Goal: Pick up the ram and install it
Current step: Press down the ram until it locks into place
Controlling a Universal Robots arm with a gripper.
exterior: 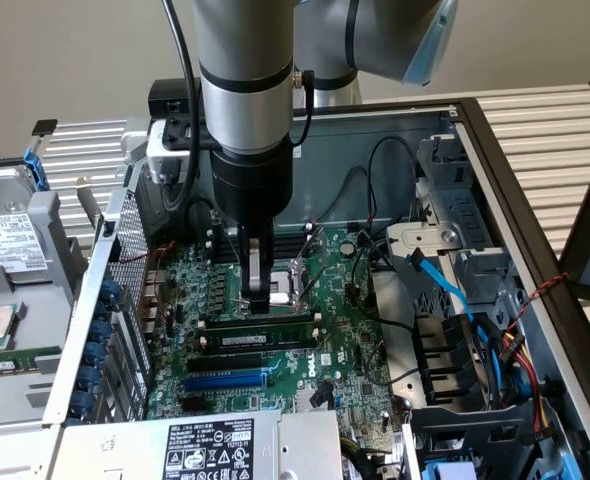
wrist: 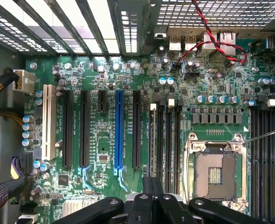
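Open PC case (exterior: pixel 495 170) with the green motherboard (exterior: pixel 350 340) lying flat inside, the arm coming straight down into the middle of it

Gripper (exterior: pixel 259 300) has its fingers together, no gap seen between them. The tips sit low over the memory slots, just on the near side of the CPU socket (exterior: pixel 295 272). In the wrist view the gripper (wrist: pixel 151 184) is lined up right over the thin top edge of the ram (wrist: pixel 152 140)

The ram (exterior: pixel 270 340) is down in a memory slot, standing on edge. It runs left to right in the exterior view, white label facing the near side. It looks level with the slot line, no clear tilt. Can't tell if the end clips are latched. Also can't tell if the fingers pinch the ram or just press on its top edge

Nearer than the ram: a long black expansion slot (exterior: pixel 230 361), then the blue expansion slot (exterior: pixel 225 381). In the wrist view the blue expansion slot (wrist: pixel 119 130) lies two slots over from the ram, and the CPU socket (wrist: pixel 215 172) sits on the ram's other side, open with its contacts showing. More empty black memory slots (wrist: pixel 268 158) lie beyond the socket

A power supply (exterior: pixel 210 445) with a black sticker sits at the near edge. A blue cable (exterior: pixel 445 285) is on the exterior view's right. A drive (exterior: pixel 10 250) lies outside the case on the exterior view's left. A red and black twisted wire (wrist: pixel 207 28) crosses by the rear ports
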